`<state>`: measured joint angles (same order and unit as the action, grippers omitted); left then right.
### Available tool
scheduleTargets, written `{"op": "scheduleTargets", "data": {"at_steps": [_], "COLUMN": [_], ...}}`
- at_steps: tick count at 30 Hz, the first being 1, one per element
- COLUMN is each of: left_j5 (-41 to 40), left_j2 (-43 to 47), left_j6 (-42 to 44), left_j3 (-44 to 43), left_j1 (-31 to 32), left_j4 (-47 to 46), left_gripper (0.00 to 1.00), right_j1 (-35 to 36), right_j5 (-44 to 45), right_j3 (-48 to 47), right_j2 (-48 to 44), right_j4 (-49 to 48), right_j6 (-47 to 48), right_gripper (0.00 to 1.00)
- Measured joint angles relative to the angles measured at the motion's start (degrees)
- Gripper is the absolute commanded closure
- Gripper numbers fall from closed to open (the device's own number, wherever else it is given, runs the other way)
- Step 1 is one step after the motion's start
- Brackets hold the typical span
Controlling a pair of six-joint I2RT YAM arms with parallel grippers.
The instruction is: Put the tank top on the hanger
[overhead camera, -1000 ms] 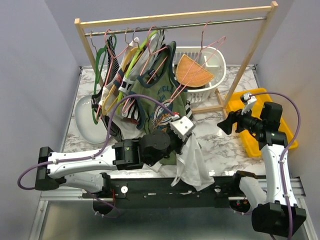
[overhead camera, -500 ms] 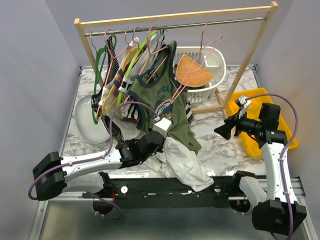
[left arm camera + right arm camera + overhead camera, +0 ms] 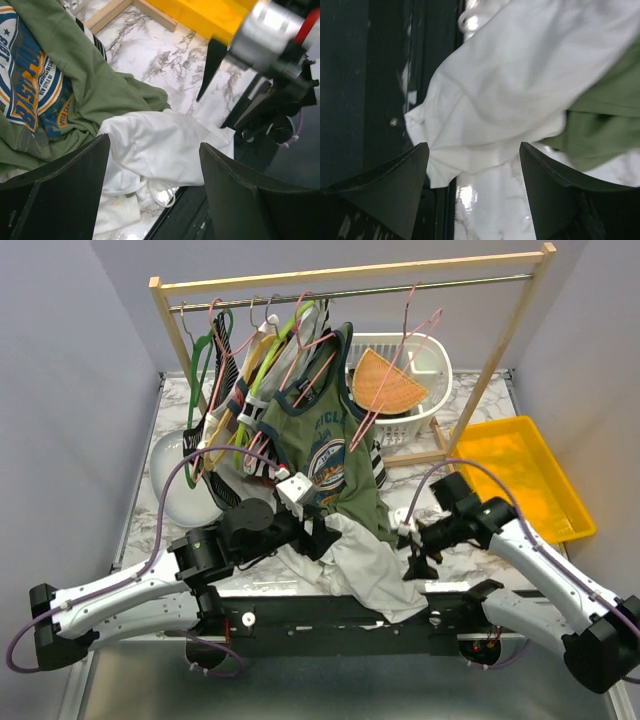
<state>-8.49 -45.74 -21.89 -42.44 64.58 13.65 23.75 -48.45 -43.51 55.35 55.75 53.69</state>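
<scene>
Both empty, jaws apart: left end effector (image 3: 322, 538), right end effector (image 3: 416, 558), flanking crumpled tank top (image 3: 365, 570).

Lab booth: grey walls (image 3: 60, 360), garment rack (image 3: 350, 269)

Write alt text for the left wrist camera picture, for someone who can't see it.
A white tank top lies crumpled on the marble table near its front edge, framed between the open fingers of the left gripper. An olive-green printed top spreads at upper left beside it. The right gripper and a yellow tray show beyond.
</scene>
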Motion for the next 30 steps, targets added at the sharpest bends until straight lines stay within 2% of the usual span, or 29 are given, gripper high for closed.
{"op": "scheduleTargets", "data": {"at_steps": [4,6,11,12,14,15,17,18,23,27,30], "left_j5": [2.3,2.9,4.1,4.2,4.6,4.8,5.6,6.0,8.6,10.9,13.1], "left_j2": [6.1,8.0,11.6,11.9,12.3,12.5,12.5,12.5,11.5,9.8,8.1], "left_j6": [-1.3,-2.0,-4.4,-4.6,-5.2,-5.4,-5.5,-5.4,-5.4,-5.4,-5.3], "left_j3": [2.2,3.7,8.1,8.7,9.8,10.1,10.5,10.7,12.1,12.2,12.2], "left_j1": [0.0,0.0,0.0,0.0,0.0,0.0,0.0,0.0,0.0,0.0,0.0], "left_j4": [2.7,3.5,5.5,5.8,5.9,5.9,5.8,5.7,5.2,4.6,4.1], "left_gripper": [0.17,0.17,0.17,0.17,0.17,0.16,0.16,0.17,0.17,0.16,0.16], "right_j1": [12.0,15.0,20.0,21.0,22.1,22.6,23.0,23.2,23.5,22.8,18.3], "right_j5": [9.2,12.3,17.5,18.0,18.8,19.2,19.4,19.3,19.6,21.7,23.1], "right_j3": [7.9,9.6,11.4,11.5,11.6,11.6,11.5,11.5,10.9,10.2,9.4], "right_j2": [0.7,1.4,4.2,5.2,7.4,8.5,10.0,10.6,10.6,5.0,-0.9], "right_j4": [-2.6,-3.9,-8.4,-9.3,-10.6,-11.2,-11.7,-12.0,-12.2,-11.6,-10.9], "right_j6": [-0.2,-0.6,-2.6,-2.9,-3.7,-4.2,-4.7,-4.9,-5.9,-6.3,-5.8], "right_gripper": [0.21,0.23,0.36,0.45,0.55,0.68,0.83,0.98,0.99,0.99,0.99]}}
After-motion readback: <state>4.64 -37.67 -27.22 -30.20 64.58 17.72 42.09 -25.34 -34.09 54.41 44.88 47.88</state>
